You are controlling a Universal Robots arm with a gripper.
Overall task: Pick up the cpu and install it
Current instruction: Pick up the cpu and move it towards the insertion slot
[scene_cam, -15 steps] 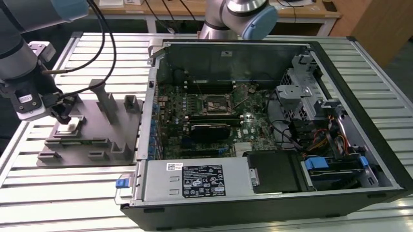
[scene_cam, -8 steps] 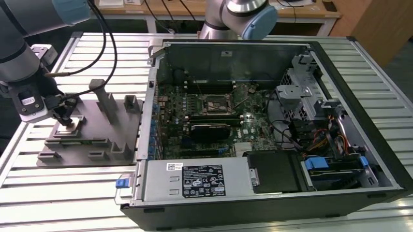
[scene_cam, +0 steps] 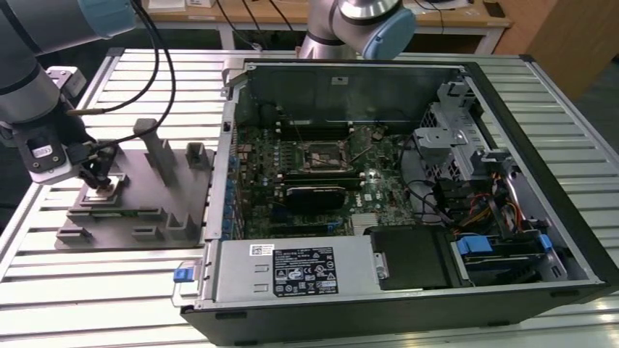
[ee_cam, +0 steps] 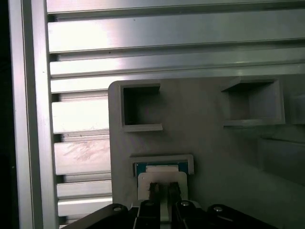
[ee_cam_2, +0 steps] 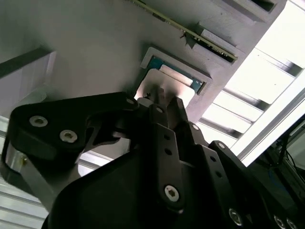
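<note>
The open computer case (scene_cam: 541, 239) and its socket (scene_cam: 324, 154) sit well apart from me, so I judge a weak hold could drop the chip on the way across. On the grey tray (scene_cam: 135, 217), tall posts stand near my gripper (scene_cam: 97, 181); a skewed lift might snag one. My fingers (ee_cam: 153, 190) are drawn close together, tips at the cpu (ee_cam: 162, 177) in its tray recess. I cannot tell whether they pinch it. The slatted metal table (scene_cam: 87, 290) would let it skid. Wooden desks (scene_cam: 464, 18) stand behind.

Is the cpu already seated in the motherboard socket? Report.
No: the cpu lies in a recess of the grey tray, apart from the socket.
</note>
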